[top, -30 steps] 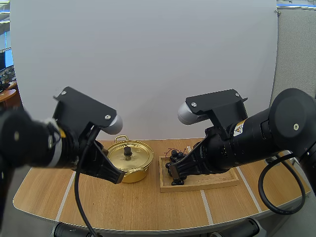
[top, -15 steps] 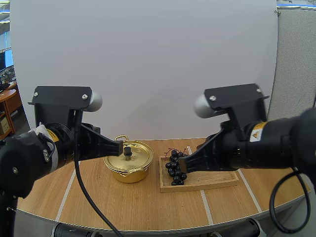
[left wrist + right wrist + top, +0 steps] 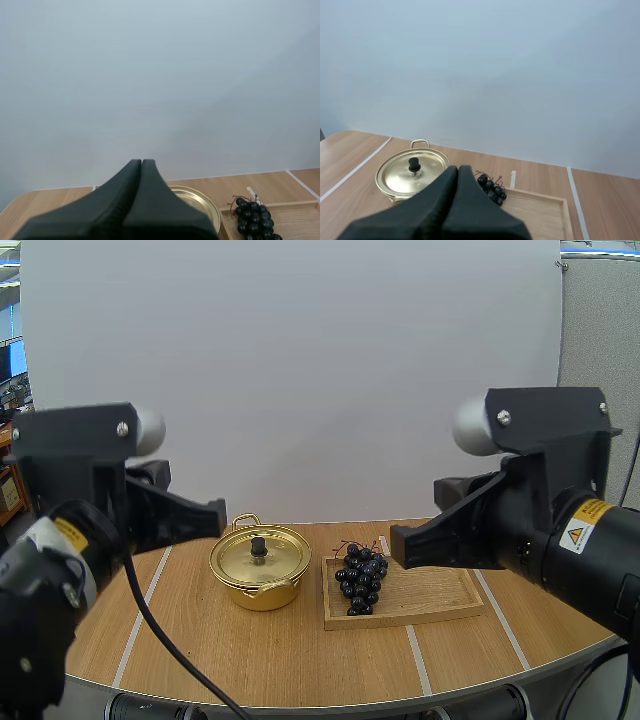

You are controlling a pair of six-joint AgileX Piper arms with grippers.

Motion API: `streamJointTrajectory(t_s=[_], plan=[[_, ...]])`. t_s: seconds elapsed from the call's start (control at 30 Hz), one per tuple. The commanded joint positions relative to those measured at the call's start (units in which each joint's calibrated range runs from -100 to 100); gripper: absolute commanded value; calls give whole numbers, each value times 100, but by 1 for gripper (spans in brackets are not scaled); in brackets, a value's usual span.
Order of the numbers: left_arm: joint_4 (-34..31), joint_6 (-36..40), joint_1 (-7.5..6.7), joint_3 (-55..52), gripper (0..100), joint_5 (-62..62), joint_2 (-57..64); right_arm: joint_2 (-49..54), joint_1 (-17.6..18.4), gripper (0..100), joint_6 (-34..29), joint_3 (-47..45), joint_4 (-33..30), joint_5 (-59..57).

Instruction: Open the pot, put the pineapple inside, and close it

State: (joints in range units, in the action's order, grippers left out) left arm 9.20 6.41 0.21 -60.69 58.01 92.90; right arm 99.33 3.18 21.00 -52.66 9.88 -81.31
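Pot point(image 3: 260, 565) stands lidded in the middle of the table point(image 3: 250, 660) in the high view. The fruit on the tray point(image 3: 440, 598) to its right is grapes point(image 3: 361, 578), not pineapple.

Left wrist view: the left gripper point(image 3: 141, 162) is clenched on nothing and covers most of the lid point(image 3: 202, 205).

Right wrist view: the right gripper point(image 3: 458, 168) is clenched too. The knob point(image 3: 413, 163) is plain here, while the left fingers cover it in their own view.

Coming down with closed fingers would probably shove the pot.

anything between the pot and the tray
Nothing. In the high view a bare strip of table separates the pot from the tray; the grapes lie on the tray's end nearest the pot.
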Motion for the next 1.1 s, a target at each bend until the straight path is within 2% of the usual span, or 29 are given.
streamJointTrajectory(t_s=[0.0,0.27,0.43,0.53,0.73,0.8,1.07], plan=[[-162,66,20,-654,0,-847,710,67,-58,0,-21,-10,27,316],[-149,74,20,-1103,0,-1744,710,67,-58,0,-21,-534,50,1336],[-506,72,20,-1443,0,-2126,710,67,-58,0,22,-1361,1,2100],[-506,222,20,-1710,0,-2817,710,67,-58,0,22,-1854,-148,2605],[-515,289,20,-2639,0,-5135,710,67,-58,0,22,-2947,-919,4250],[-515,289,20,-3001,0,-5409,710,67,-58,0,22,-3282,-1091,4728],[-543,243,20,-3931,0,-6213,710,67,-58,0,22,-4374,-1068,5789]])
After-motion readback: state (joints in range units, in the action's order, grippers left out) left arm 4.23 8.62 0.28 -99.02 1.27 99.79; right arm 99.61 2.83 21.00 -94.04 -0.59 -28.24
